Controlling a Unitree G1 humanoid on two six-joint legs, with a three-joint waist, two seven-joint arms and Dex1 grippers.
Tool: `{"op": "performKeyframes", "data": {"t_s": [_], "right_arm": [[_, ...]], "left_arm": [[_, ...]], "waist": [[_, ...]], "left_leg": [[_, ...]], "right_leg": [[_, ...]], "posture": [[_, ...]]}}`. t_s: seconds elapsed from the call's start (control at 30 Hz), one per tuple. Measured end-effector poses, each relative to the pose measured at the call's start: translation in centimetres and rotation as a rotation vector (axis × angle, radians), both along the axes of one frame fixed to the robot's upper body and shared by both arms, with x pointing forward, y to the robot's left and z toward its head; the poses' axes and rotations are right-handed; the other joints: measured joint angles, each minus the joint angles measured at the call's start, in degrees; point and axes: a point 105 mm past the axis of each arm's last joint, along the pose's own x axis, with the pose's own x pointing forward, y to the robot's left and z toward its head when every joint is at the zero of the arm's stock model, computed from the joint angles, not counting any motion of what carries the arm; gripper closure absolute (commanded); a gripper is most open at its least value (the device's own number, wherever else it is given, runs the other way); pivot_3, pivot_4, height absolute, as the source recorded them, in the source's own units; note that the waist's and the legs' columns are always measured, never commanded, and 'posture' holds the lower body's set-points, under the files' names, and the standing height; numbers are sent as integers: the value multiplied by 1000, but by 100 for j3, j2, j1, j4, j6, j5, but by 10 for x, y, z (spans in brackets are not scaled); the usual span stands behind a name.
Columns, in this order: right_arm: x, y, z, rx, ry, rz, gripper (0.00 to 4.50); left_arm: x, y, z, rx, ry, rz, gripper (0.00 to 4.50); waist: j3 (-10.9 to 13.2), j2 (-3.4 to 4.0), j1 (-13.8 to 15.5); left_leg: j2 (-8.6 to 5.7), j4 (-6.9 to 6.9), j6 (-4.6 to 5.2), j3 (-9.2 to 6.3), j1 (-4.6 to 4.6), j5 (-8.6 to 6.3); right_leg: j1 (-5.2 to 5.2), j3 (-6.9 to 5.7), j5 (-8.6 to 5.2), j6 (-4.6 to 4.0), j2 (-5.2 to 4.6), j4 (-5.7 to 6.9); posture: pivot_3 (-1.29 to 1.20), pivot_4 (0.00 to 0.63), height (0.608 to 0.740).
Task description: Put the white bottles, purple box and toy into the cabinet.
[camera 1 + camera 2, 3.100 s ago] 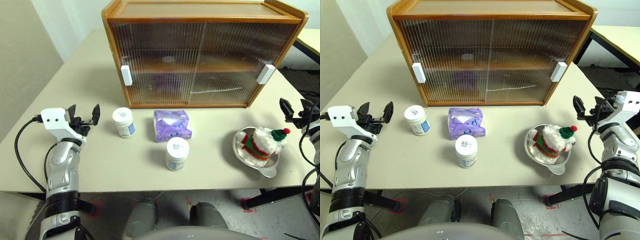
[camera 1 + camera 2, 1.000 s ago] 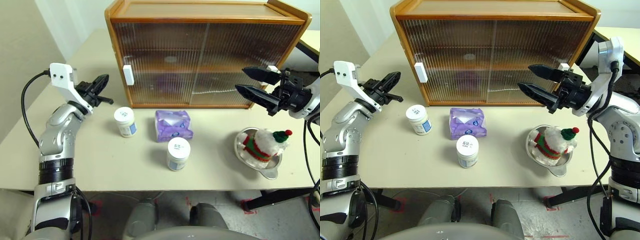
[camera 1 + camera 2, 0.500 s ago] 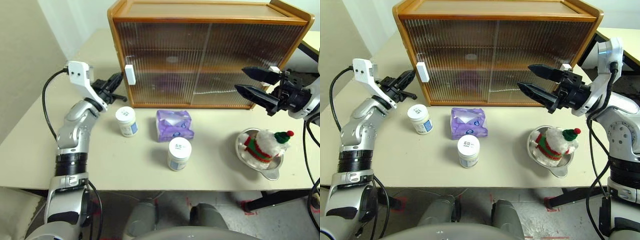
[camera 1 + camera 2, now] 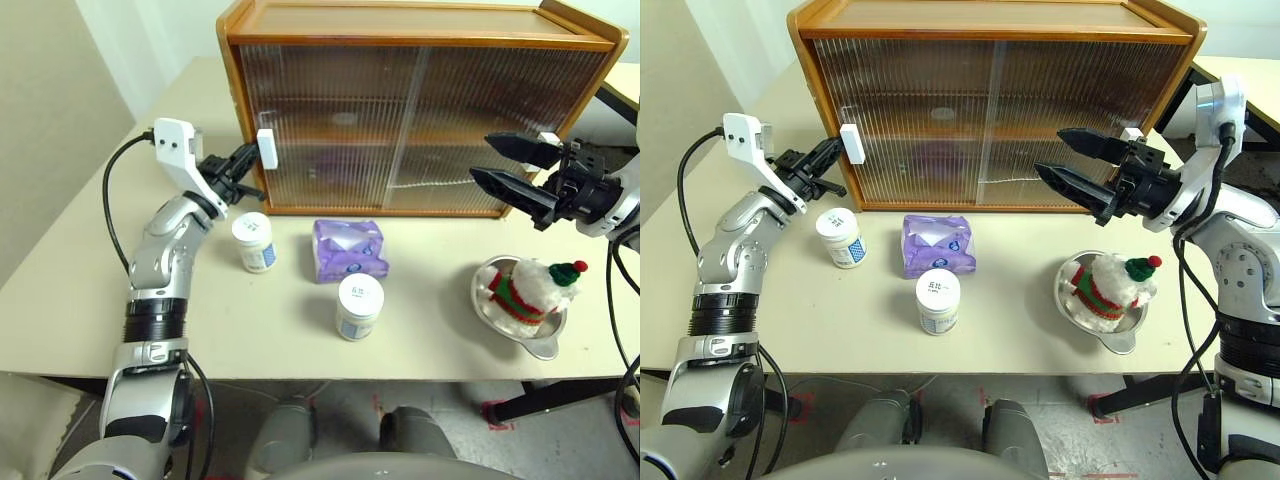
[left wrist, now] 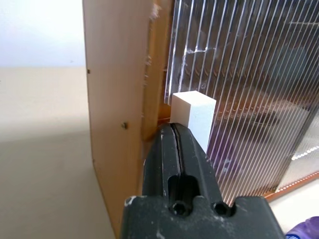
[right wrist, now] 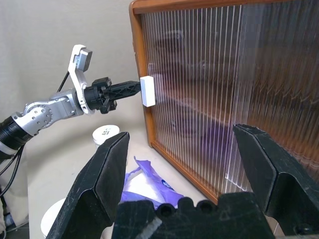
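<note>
Cabinet stands at the far side of the table, right ribbed sliding door closed, left one just starting to slide open. A white handle sits on each door: left handle at the cabinet's left edge, right handle partly hidden behind the right claw.

On the table in front of the cabinet: one white bottle to the left, purple box just right of it, second white bottle nearer than the box and close to its near edge. None of the three touch. Toy lies in a round metal bowl at the right, well apart from the bottles.

Left claw: fingers pressed fully together, holding nothing. Tip is at the left handle, at its left face; the left wrist view shows the closed tip right against the white block, though actual contact cannot be confirmed.

Right claw: fingers spread wide, empty, held in the air in front of the cabinet's right door, above and beyond the toy, pointing left.
</note>
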Motion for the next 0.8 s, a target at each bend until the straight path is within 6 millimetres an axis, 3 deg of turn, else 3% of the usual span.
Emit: {"op": "performKeyframes", "data": {"t_s": [0.27, 0.8], "right_arm": [[1, -1, 1, 2, -1, -13, 0], [1, 1, 2, 11, -9, -23, 0]], "left_arm": [[3, -17, -4, 3, 17, -58, 4485], [8, -62, 9, 17, -18, -200, 4485]], "waist": [[1, -1, -9], [5, -7, -144]], "left_leg": [[0, 8, 0, 0, -3, 0], [-1, 15, 9, 0, -6, 5]], "right_leg": [[0, 0, 0, 1, 0, 0], [2, 0, -4, 6, 3, 0]], "posture": [[-1, 0, 740], [-24, 0, 740]]}}
